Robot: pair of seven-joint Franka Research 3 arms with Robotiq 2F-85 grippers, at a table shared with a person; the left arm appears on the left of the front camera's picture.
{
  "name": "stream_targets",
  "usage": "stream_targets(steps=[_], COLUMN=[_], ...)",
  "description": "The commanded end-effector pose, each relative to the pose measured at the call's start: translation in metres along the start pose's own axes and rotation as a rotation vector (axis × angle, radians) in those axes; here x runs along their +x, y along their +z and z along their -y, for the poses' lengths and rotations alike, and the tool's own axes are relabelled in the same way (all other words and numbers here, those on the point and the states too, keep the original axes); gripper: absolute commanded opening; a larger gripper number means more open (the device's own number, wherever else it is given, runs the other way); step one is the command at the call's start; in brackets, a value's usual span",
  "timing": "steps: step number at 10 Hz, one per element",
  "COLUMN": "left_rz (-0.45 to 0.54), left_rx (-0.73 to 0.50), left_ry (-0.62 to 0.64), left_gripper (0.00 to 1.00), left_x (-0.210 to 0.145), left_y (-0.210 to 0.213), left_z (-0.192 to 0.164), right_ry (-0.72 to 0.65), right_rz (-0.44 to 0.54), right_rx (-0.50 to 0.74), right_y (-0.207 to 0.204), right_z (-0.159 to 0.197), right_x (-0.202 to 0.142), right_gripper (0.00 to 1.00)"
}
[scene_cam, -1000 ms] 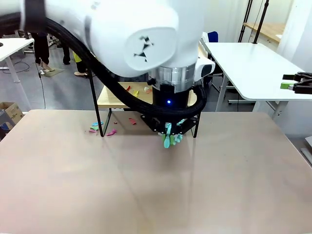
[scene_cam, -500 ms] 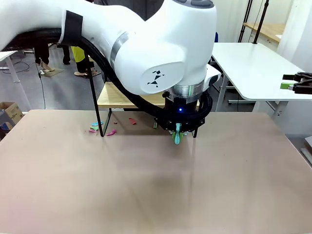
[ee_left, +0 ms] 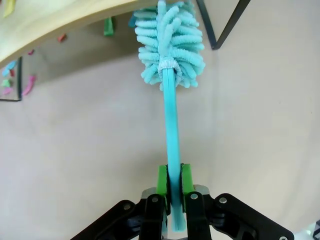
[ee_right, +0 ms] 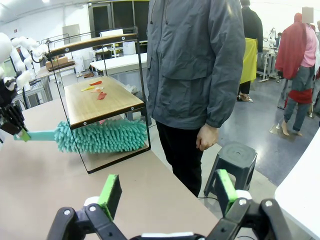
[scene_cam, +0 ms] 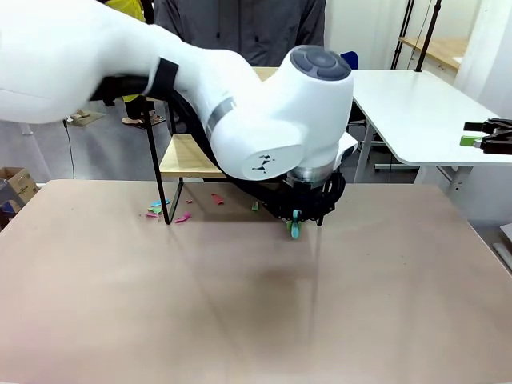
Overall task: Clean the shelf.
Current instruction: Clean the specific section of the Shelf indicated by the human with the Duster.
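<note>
- Since one second ago the left arm (scene_cam: 240, 120) has swung to the right and lower in the front view. Its wrist now sits in front of the right front leg of the shelf (scene_cam: 186, 157), and the person (scene_cam: 240, 28) in a grey jacket behind the shelf has come into sight.
- Now the left gripper (ee_left: 172, 186) has its fingers (ee_left: 162, 179) clamped on the thin teal handle of a duster (ee_left: 170, 45).
- In the left wrist view the fluffy head of the duster reaches to the edge of the lower board, beside a black leg of the frame.
- From the right wrist view the duster head lies under the lower board, between this board and the desk (ee_right: 50, 180). Whether it touches the desk I cannot tell.
- The shelf stands at the far side of the desk, directly in front of the person.
- Some coloured paper scraps (scene_cam: 182, 216) lie on the desk near the left front leg of the shelf. A few more lie on the lower board in the right wrist view.
- The right gripper (ee_right: 166, 192) is well apart from the shelf, at the side of the desk. Its fingers (ee_right: 111, 192) are wide apart and hold nothing.
- A dark stool (ee_right: 232, 155) stands on the floor beside the person.
</note>
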State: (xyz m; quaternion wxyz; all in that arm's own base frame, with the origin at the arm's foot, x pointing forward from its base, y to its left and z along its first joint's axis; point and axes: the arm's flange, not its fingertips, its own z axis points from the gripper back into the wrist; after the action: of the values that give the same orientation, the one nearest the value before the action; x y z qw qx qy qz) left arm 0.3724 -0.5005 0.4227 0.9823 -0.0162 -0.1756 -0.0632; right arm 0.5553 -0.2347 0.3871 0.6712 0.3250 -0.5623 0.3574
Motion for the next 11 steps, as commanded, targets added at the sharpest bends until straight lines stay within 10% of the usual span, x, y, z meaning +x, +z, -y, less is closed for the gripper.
stream_targets(steps=[1,7,11], left_rz=[0.02,-0.142,-0.07], left_rx=[-0.044,-0.051,-0.048], left_ry=[0.039,0.12,0.071], left_gripper=[0.13,0.13,0.13], left_x=[0.006,0.0,0.002], left_y=[-0.017,-0.049,-0.05], left_z=[0.013,-0.001,0.006], right_ry=[0.004,0.004,0.004], right_rz=[-0.004,-0.004,-0.004], right_rx=[-0.001,-0.001,-0.001], right_y=[-0.001,-0.001,-0.001], right_z=[-0.001,-0.001,-0.001], right_x=[0.003,0.003,0.003], right_gripper=[1.0,1.0,1.0])
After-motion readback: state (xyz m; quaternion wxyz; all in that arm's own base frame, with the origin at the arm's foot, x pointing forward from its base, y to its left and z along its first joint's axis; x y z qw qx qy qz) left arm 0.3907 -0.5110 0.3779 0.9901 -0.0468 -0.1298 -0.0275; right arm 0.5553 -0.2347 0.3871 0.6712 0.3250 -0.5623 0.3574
